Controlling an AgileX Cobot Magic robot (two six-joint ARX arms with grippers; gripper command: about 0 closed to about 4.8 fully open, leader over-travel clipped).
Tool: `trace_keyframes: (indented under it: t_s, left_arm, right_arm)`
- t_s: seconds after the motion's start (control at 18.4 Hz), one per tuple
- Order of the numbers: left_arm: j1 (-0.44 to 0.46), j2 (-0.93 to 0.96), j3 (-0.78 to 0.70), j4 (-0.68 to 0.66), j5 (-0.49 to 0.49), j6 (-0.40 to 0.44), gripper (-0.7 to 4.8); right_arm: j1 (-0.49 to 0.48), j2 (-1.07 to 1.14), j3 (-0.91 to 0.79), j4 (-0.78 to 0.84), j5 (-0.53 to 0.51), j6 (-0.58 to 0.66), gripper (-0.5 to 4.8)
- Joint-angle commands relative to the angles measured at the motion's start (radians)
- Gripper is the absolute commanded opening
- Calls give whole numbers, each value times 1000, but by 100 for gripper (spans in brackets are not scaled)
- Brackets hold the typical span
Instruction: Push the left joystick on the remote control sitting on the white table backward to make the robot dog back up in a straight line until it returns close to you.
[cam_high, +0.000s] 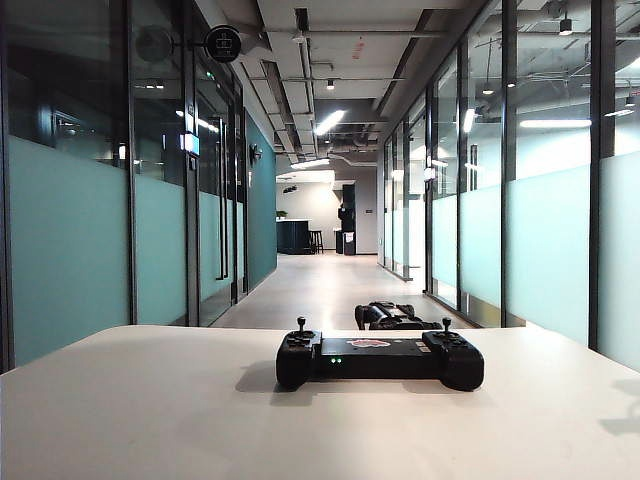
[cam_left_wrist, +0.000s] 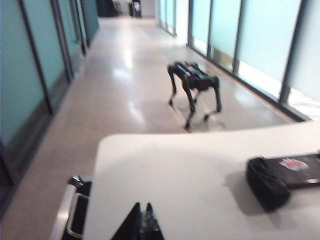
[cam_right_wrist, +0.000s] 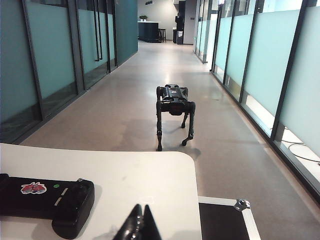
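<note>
Right gripper sits pinched closed above the white table; left gripper looks closed too, though blurred. Remote control lies mid-table. The table edge half-hides the robot dog outside; wrist views show it standing.

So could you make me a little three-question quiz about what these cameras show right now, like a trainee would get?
1. True or false: the robot dog is standing on the white table.
2. Which gripper's camera sees the corridor's right-hand glass wall closest: A) left gripper B) right gripper?
3. Fill in: the remote control shows small ____ lights on its front edge.

Key
1. False: it stands on the corridor floor beyond the table.
2. B.
3. Green. Both grippers are held shut well above the table, apart from the remote control and its left joystick.
</note>
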Motion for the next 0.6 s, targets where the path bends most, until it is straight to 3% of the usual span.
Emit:
trace_keyframes:
  t_s: [0.05,0.38,0.6]
  left_arm:
    - [11,-25,-48,45,-16,-4,-5]
    - [12,-25,-105,75,-101,-3,-5]
    - [11,-25,-105,72,-91,-3,-5]
  right_arm:
    - [2,-3,-9,12,0,-1,-1]
    - [3,-3,-9,10,0,-1,-1]
    - [3,-3,-9,10,0,-1,-1]
